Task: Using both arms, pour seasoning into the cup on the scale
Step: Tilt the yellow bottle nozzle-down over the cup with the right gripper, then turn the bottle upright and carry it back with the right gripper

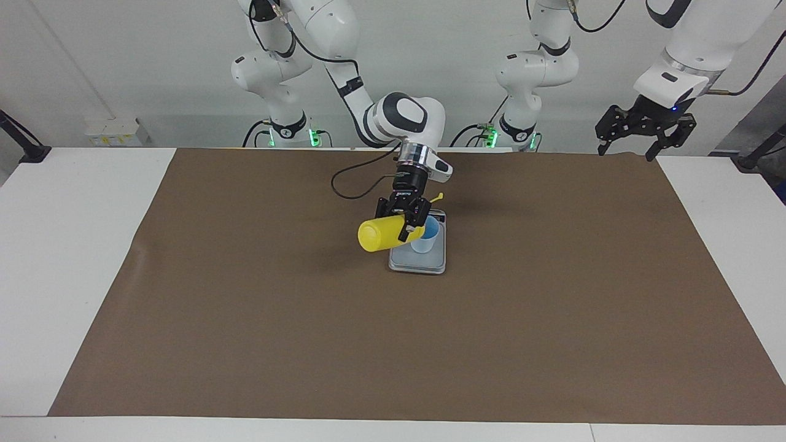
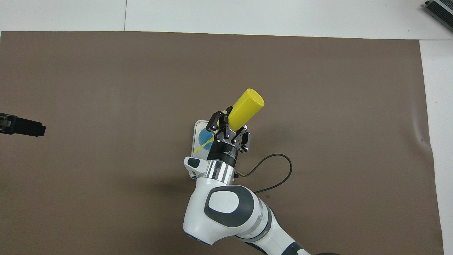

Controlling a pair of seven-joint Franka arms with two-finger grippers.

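Right gripper [image 1: 406,226] clenched on yellow seasoning bottle [image 1: 382,234], tipped sideways, nozzle at blue cup [image 1: 425,236] on scale [image 1: 417,261], mid-desk. Left gripper [image 1: 645,130] waits raised at mat corner, fingers released.

Yellow squeeze bottle [image 1: 382,234]: tipped near-horizontal, nozzle over cup; light blue cup [image 1: 425,236]: upright on scale; silver-grey scale [image 1: 417,261]: flat

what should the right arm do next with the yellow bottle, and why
Probably hold the tilt and squeeze or shake: the right gripper is shut on the yellow bottle, tipped nozzle-down at the cup on the scale. The left gripper waits open.
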